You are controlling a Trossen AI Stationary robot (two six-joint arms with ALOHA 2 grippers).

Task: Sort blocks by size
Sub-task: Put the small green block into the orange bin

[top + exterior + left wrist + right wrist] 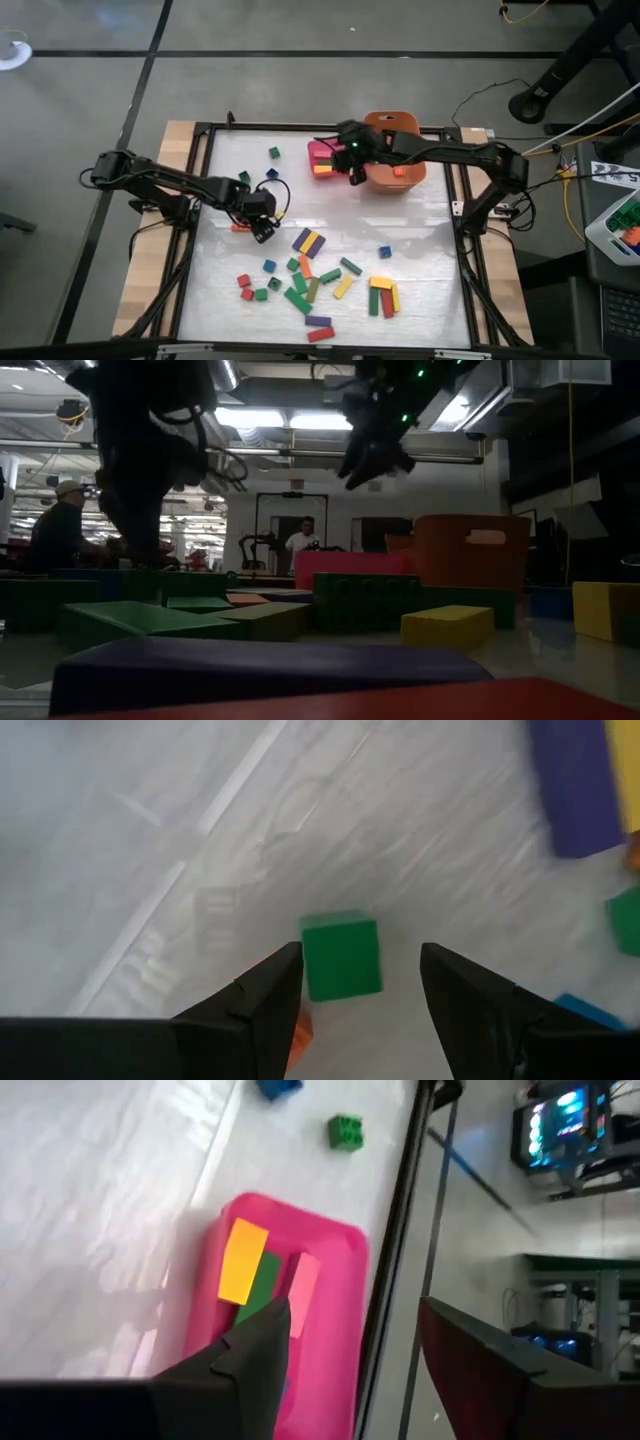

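Your table [420, 240] is bare at its middle, with most blocks [318, 283] scattered at many angles along its near side. Your right gripper [345, 1330] hovers, fingers spread and empty, over the pink tray [335, 1330] holding long blocks. Your left gripper [360, 982], fingers wide, straddles a small green cube [341, 955] without gripping it.

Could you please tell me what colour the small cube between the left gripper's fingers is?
The small cube is green, clearest in the left wrist view.
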